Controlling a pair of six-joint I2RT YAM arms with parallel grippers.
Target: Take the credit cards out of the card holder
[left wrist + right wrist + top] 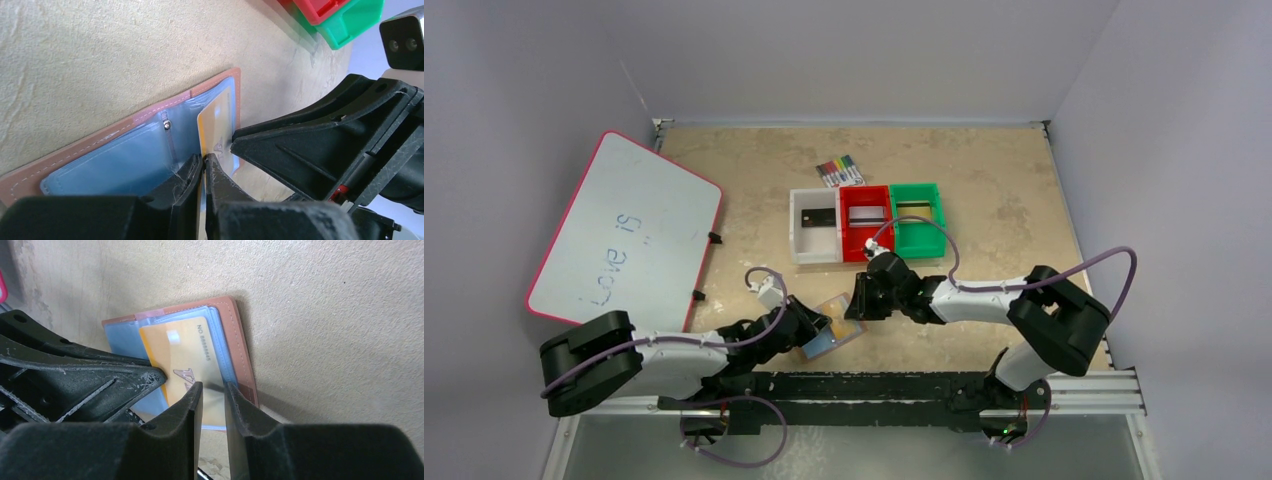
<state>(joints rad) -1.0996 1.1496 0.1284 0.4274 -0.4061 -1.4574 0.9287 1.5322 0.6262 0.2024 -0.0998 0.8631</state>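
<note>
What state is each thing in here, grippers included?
card holder: open flat, pockets up.
gold card: sticking out of its pocket, edge pinched.
left gripper: shut on the gold card.
right gripper: jaws slightly apart, tips down at the gold card.
white bin: holds a dark card.
red bin, green bin: contents unclear.
whiteboard: written on.

Between hands: left hand [204, 167] and right hand [213, 389] just beside each other over gold plastic credit card [185, 352]; no passage.
Behind right hand: red plastic bin [846, 235].
</note>
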